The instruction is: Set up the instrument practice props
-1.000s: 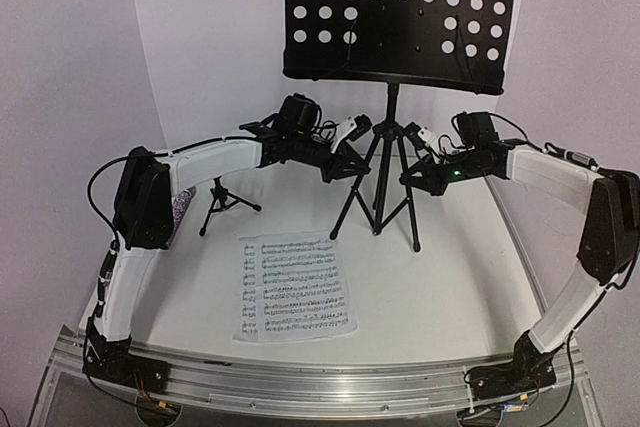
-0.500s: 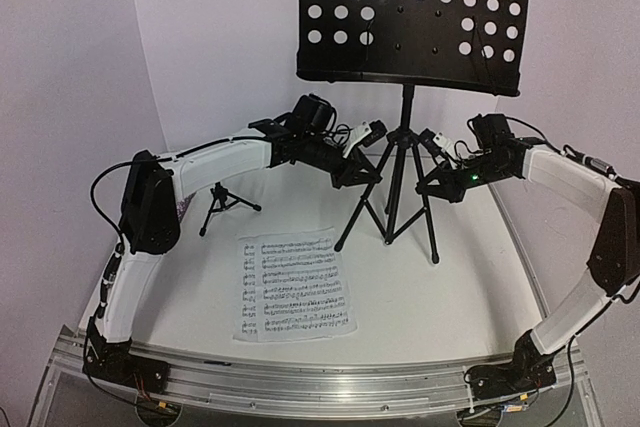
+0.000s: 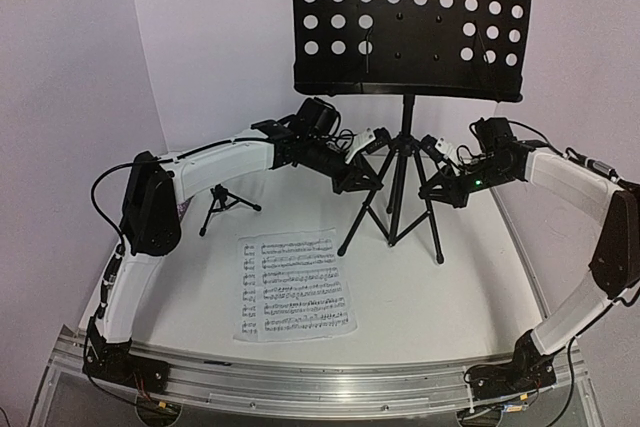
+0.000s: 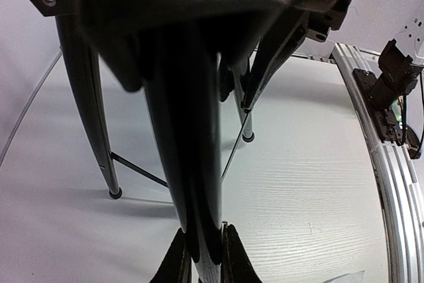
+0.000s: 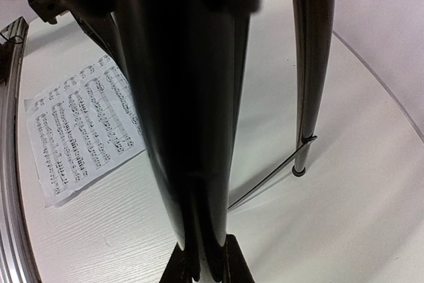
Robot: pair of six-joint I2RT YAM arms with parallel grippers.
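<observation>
The tall black music stand stands upright at the back of the table, its perforated tray [image 3: 410, 22] high above its tripod legs. My left gripper [image 3: 362, 175] is shut on the stand's left leg [image 4: 185, 164], with my fingers [image 4: 202, 246] clamped on both sides of it. My right gripper [image 3: 437, 190] is shut on the right leg [image 5: 189, 130]; it also shows in the right wrist view [image 5: 207, 260]. Two overlapping white sheet-music pages lie flat in front and also show in the right wrist view [image 5: 79, 127]. The small black mic stand [image 3: 220, 205] stands at the left. The purple microphone is mostly hidden behind my left arm.
A metal rail [image 3: 320, 382] runs along the near table edge. A curved white backdrop wall [image 3: 220, 67] closes the back and sides. The stand's free legs [image 5: 308, 64] and thin braces spread on the table between my grippers.
The music stand has shifted right and a little forward, and its tray now sits straighter. Both grippers moved with it, still clamped on its legs.
</observation>
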